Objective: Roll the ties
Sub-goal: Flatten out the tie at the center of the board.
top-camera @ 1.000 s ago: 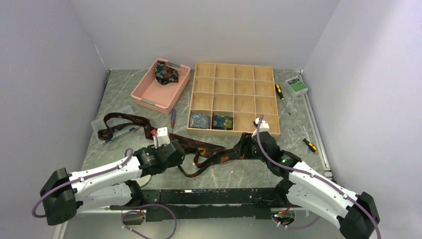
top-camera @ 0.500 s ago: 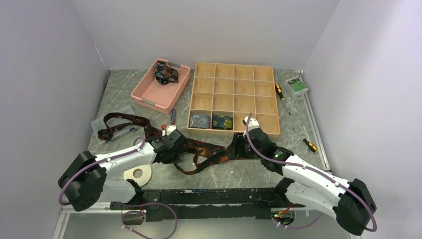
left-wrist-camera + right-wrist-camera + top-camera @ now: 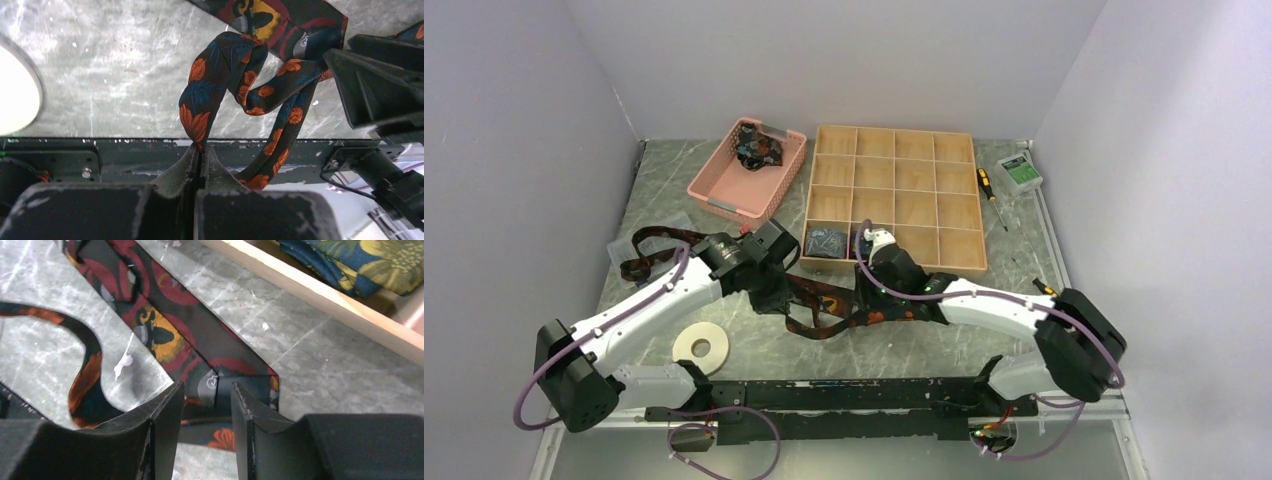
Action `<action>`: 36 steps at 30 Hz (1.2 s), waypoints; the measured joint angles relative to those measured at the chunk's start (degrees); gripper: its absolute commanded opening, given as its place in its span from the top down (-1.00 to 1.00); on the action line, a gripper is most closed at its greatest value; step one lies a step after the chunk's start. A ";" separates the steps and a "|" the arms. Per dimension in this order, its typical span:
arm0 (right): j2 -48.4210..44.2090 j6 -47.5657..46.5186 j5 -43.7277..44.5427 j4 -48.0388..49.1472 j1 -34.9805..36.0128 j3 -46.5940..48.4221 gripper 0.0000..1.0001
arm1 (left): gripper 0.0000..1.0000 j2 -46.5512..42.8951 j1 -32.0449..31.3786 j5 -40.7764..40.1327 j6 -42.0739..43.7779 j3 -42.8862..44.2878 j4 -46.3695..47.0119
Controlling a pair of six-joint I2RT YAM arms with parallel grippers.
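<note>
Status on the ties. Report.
Left tool shut on navy orange-flower tie. Right tool open, straddling maroon-print tie end. Both unrolled. Tape ring lies apart.

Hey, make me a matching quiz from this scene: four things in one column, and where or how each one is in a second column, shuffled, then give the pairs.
Things
1. tape ring
2. pink basket
3. left claw
4. green box

Place or state
A. shut on the orange-flower tie
B. at the far right corner of the table
C. lying flat near the table's front edge, on the left
D. holding a bunched-up tie

Pairs: 1-C, 2-D, 3-A, 4-B
</note>
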 measured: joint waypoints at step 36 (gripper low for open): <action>-13.70 9.18 6.43 -20.81 -4.57 2.16 -0.53 | 0.86 19.17 24.15 8.11 1.44 -12.13 9.05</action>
